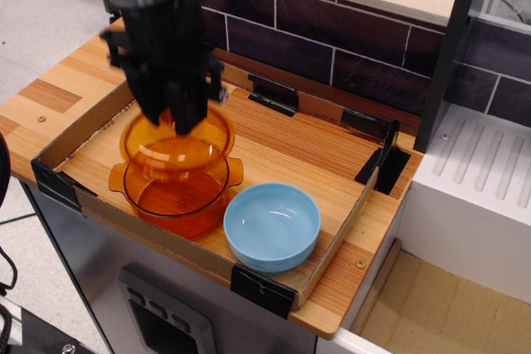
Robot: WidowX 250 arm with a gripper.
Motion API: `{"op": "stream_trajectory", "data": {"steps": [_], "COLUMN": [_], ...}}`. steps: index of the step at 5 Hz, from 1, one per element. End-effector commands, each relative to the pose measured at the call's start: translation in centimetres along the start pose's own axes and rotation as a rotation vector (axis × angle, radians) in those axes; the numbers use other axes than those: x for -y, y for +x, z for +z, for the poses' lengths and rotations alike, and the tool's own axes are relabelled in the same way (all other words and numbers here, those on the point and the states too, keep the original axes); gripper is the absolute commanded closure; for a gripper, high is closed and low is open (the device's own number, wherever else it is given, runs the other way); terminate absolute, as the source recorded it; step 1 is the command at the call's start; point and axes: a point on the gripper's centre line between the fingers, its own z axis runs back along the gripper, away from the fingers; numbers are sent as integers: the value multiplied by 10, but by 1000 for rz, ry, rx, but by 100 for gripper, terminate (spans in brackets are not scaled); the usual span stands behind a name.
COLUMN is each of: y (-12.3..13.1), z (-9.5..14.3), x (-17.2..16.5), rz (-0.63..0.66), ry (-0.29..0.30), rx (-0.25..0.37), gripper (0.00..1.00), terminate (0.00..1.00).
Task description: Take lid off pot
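Observation:
The orange glass pot (178, 196) stands at the front left of the cardboard tray (332, 242), open at the top. The orange glass lid (177, 140) hangs a little above the pot, level with its rim showing. My black gripper (177, 122) comes straight down over the lid's centre and is shut on the lid's knob, which the fingers hide.
A light-blue bowl (272, 225) sits in the tray just right of the pot. The tray has low cardboard walls with black corner clips (262, 289). A dark tiled wall (332, 39) runs behind. A white appliance (481, 196) stands to the right.

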Motion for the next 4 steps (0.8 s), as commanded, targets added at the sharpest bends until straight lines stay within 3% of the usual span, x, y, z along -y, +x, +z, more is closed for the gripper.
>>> {"op": "stream_trajectory", "data": {"steps": [1,4], "y": [31,70], "z": [29,-4], "x": [-5,-17], "rz": [49,126], "ry": [-46,-8], "rx": [64,78], "gripper": [100,100], "terminate": [0,0]}}
